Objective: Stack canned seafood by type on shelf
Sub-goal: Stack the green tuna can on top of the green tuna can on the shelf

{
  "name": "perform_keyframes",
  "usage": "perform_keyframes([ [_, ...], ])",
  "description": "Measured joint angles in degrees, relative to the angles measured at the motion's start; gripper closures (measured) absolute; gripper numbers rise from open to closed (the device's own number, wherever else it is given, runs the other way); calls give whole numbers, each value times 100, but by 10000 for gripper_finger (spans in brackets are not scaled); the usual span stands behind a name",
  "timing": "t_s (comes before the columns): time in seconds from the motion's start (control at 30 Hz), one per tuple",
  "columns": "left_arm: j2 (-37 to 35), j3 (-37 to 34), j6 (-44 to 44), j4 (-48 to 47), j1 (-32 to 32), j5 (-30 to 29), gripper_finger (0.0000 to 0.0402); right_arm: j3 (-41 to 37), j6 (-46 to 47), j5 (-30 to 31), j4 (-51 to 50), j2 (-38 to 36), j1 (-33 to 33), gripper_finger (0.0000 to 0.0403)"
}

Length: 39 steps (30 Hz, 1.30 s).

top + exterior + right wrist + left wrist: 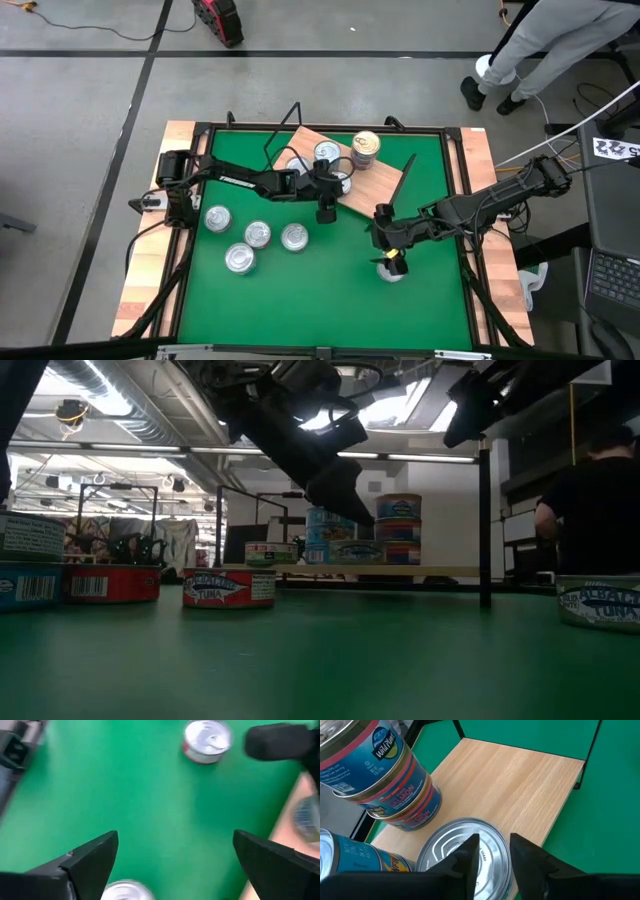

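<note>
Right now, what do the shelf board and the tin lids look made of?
Shelf: looks like light wood or wood laminate with a matte finish; fine straight grain shows. Tin lid: bare metal, probably steel or aluminium, shiny; stamped concentric rings catch the light.

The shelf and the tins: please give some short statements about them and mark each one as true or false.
1. The shelf lies on the green mat. True.
2. Four loose tins lie on the mat at the left-arm side of the shelf. True.
3. The gold-topped stack lies on the mat, off the shelf. False: it stands on the shelf, near its far edge.
4. The right end effector grips a tin. False: its fingers are spread wide apart and hold nothing; a tin lies under it on the mat.
5. The left end effector is above a silver-lidded tin on the shelf. True.
</note>
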Motion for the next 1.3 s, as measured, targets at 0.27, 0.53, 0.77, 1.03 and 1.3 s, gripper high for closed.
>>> perform_keyframes([
  [0.27, 0, 0, 46, 25, -169, 2, 282, 0, 925, -1368, -182, 0, 0, 10],
  [0.53, -10, -1, 46, 20, -405, 4, 284, 0, 1443, -1863, -266, 129, 336, 10],
  [0.77, -152, -4, 46, 2, -579, 4, 286, 0, 2065, -1319, -297, 476, 1006, 10],
  [1.03, -157, -4, 44, -25, -671, 5, 286, 0, 3049, -728, -363, 836, 1547, 10],
  [1.3, -155, -4, 44, -26, -671, 4, 286, 0, 4022, -931, -334, 1111, 1910, 11],
])
